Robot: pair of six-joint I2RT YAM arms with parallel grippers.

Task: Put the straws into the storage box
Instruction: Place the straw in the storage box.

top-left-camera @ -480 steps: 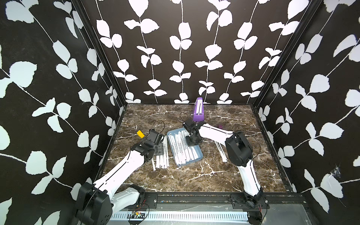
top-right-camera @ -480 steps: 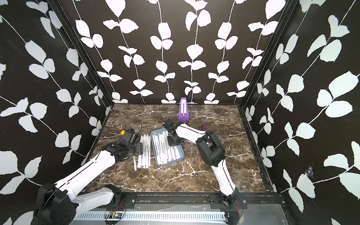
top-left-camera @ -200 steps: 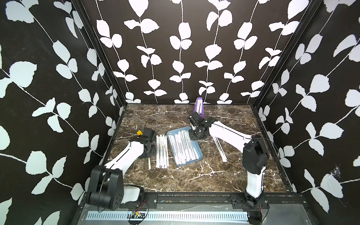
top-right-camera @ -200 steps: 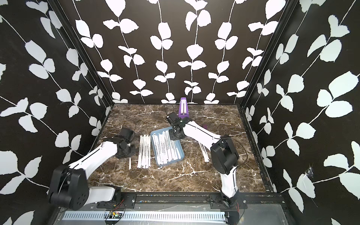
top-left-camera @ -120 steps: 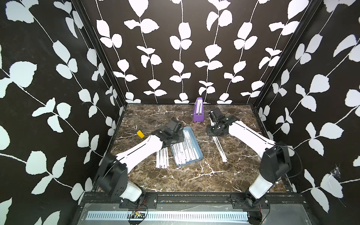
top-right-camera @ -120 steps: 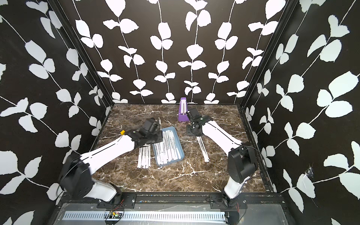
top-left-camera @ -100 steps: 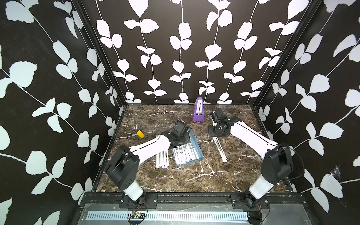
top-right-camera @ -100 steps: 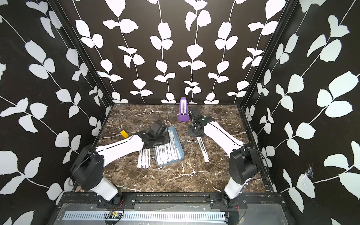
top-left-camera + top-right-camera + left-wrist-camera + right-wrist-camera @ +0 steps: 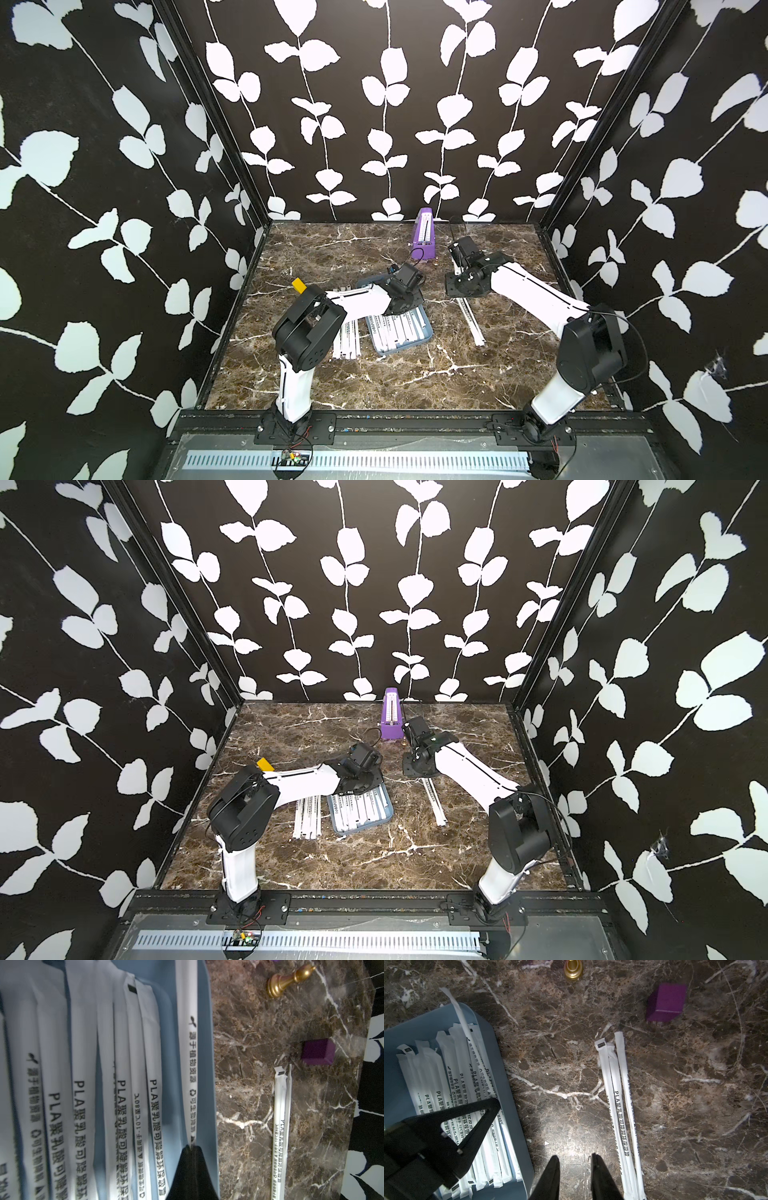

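Overhead, the left arm [image 9: 357, 301] is seen folded at the elbow and stretched across the storage box [image 9: 424, 330], where the middle of one straw [image 9: 187, 1059] is pinched by the tightly closed left gripper [image 9: 190, 1147], along the wall facing the right arm [image 9: 528, 295]. More straws [image 9: 360, 808] are laid inside. That arm is extended far forward, the right gripper [image 9: 574, 1159] held slightly spread and empty above the marble table [image 9: 566, 1122], just beside a few loose straws [image 9: 618, 1095].

"PLA聚乳酸可降解环保吸管" and "源于植物资源" in black print along the straws [image 9: 154, 1105]
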